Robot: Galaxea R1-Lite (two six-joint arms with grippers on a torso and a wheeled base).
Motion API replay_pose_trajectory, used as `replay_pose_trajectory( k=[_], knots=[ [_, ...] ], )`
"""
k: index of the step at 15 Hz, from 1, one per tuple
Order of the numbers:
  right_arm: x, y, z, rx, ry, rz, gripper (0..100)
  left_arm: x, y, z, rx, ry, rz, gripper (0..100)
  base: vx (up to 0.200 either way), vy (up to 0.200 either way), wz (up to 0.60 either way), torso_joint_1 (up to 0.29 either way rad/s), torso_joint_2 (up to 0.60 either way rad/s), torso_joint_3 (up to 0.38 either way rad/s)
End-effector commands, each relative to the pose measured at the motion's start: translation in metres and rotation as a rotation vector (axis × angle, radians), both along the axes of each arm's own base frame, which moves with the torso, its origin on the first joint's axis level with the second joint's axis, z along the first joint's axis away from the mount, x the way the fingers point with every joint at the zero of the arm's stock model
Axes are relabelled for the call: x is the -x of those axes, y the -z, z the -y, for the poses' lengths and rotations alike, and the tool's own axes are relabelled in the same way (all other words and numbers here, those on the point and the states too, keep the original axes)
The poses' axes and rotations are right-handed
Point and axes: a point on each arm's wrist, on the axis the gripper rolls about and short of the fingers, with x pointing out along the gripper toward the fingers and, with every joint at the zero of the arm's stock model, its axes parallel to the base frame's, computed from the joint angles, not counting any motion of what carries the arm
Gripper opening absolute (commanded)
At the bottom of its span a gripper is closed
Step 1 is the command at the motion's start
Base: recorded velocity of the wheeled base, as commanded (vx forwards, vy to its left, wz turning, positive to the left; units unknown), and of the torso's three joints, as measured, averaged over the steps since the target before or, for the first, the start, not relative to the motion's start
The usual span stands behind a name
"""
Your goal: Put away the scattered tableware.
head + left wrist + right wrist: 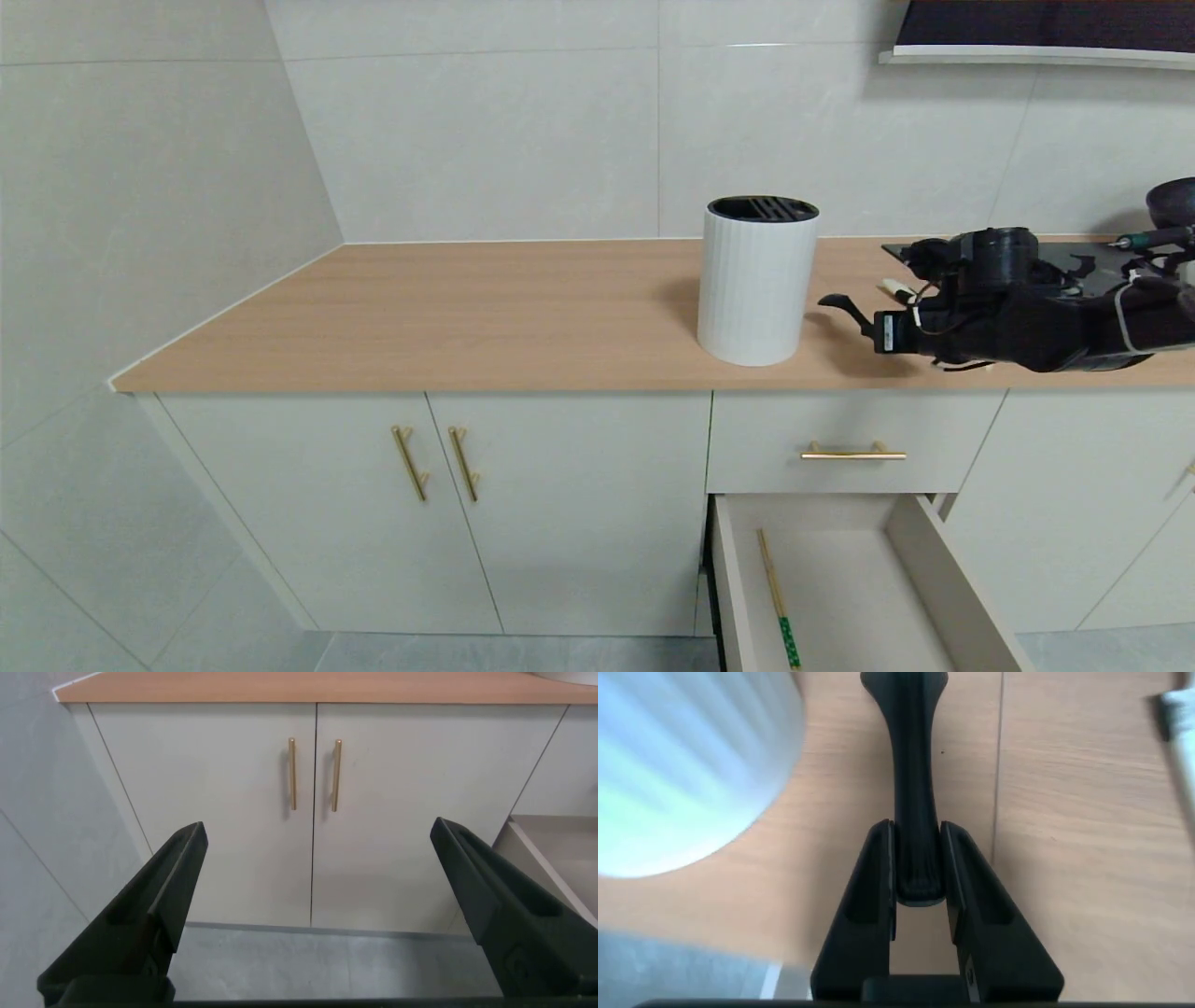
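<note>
— Nearest, the drawer (943, 579) stands open at lower right, holding what looks like one pair of chopsticks (777, 597). Facing two cabinet doors (224, 812), the left end effector (318, 831) gapes wide and empty.

— On the table (467, 308)?

— One white holder (756, 285) at centre. Just right of it is one black utensil (910, 784), its handle clamped in the right end effector (918, 835).

— Risk?

— The utensil's tip is near the holder, so a low swing could topple it. The narrow handle might also slip.

Your head and right wrist cameras share the white holder (757, 280); your left wrist camera faces the cupboard doors (313, 812) below it.
</note>
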Motion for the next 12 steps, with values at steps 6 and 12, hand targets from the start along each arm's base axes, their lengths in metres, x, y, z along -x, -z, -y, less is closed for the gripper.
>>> replay_pose_trajectory(
  k=[6, 12],
  knots=[
    [0.106, -0.054, 0.001, 0.0, -0.024, 0.031, 0, 0.0, 0.0, 0.0, 0.0, 0.0, 0.001, 100, 0.0, 0.0, 0.0, 0.0, 0.0, 0.0],
    [0.201, -0.037, 0.002, 0.029, -0.064, -0.036, 0, 0.0, 0.0, 0.0, 0.0, 0.0, 0.0, 100, 0.0, 0.0, 0.0, 0.0, 0.0, 0.0]
  ],
)
